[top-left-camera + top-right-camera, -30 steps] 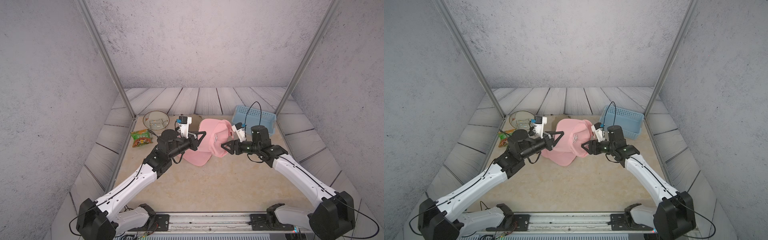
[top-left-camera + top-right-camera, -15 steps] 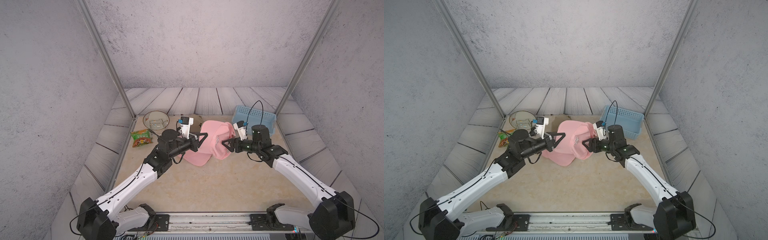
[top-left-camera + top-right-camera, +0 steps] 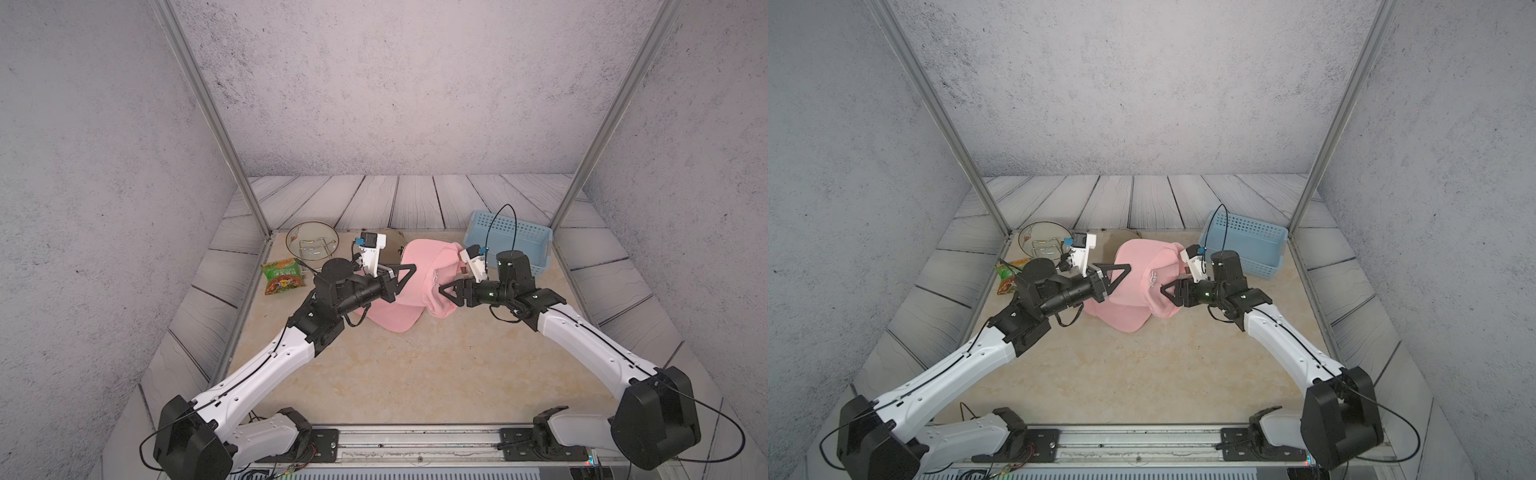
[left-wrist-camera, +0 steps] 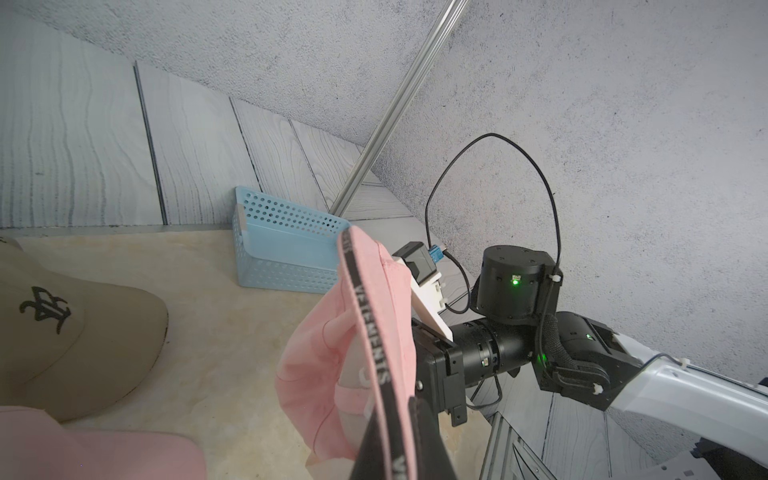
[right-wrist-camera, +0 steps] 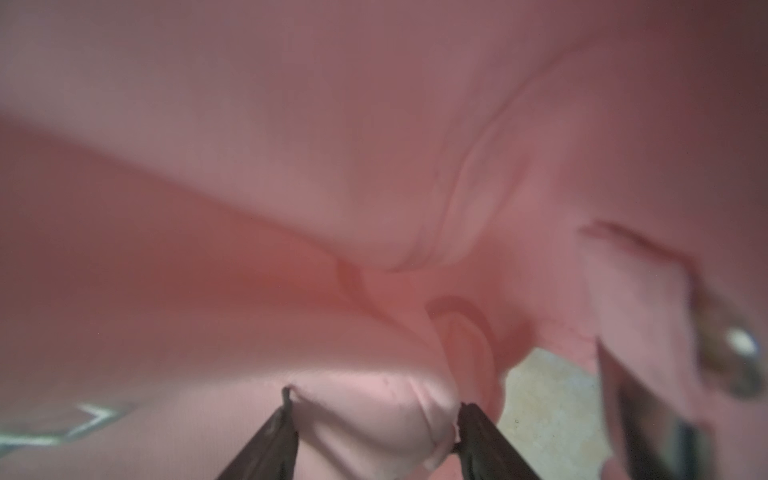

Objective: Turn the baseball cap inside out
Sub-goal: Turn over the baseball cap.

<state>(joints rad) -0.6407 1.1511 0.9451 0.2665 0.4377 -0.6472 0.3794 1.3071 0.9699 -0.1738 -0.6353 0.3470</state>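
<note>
My left tool [image 3: 409, 270] clamped together on pink baseball cap [image 3: 419, 291] rim band. Cap sits between both tools, mid-counter [image 3: 415, 374]. My right tool [image 5: 374, 415] closes on bunched crown fold. View blurred, fabric fills frame.

both arms reach forward from their bases and bend inward, so the two end effectors face each other, close together. the left arm [image 3: 266, 365] climbs to a bent wrist, and the left end effector [image 3: 409, 271] lies nearly level, its jaws clamped tight on the band of the pink cap [image 3: 419, 257]. the right arm [image 3: 590, 345] stretches out lower. the right end effector [image 3: 444, 289] points back toward the left one, a bulge of cap fabric lying between its parted fingertips [image 5: 274, 440].
</note>
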